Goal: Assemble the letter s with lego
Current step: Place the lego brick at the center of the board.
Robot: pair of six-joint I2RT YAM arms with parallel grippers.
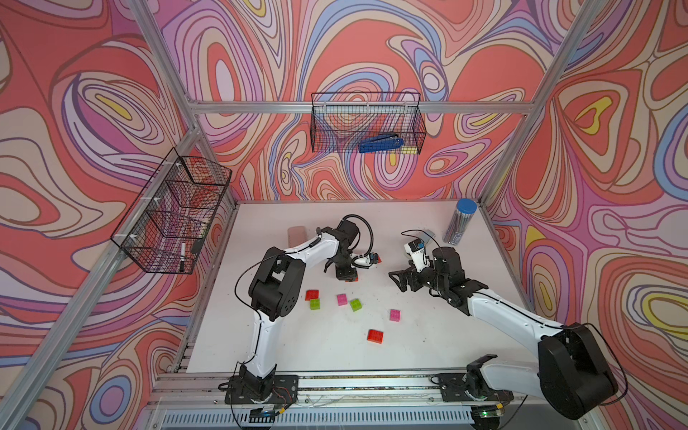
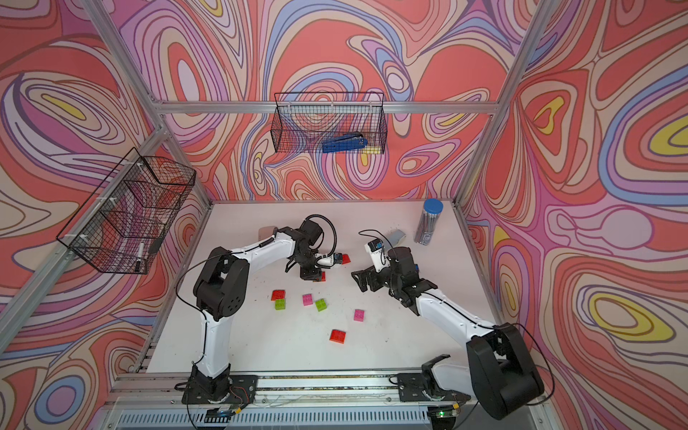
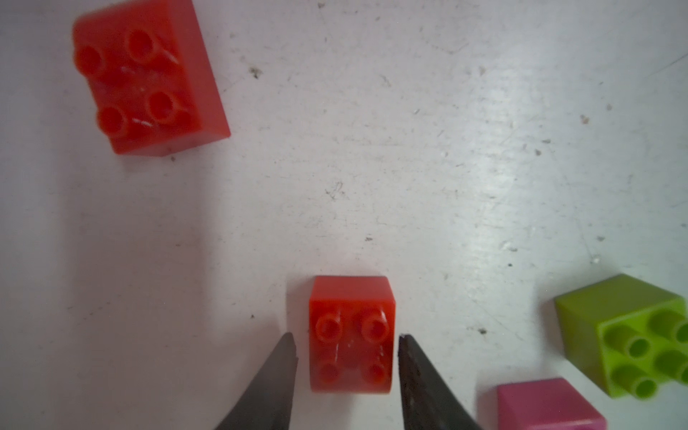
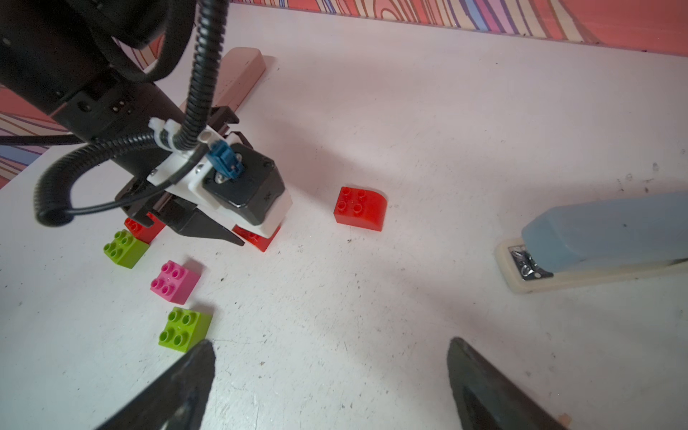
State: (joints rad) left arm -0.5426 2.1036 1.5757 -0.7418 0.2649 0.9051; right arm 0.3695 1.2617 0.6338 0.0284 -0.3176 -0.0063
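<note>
Arms bend inward over the counter (image 1: 428,335) in both top views: left claw (image 1: 345,275) points straight down, right claw (image 1: 399,280) is tilted, open room between. Left wrist: jaws slightly spread astride a red brick (image 3: 352,335), not touching. Right wrist: jaws wide apart, that brick half hidden.
</note>
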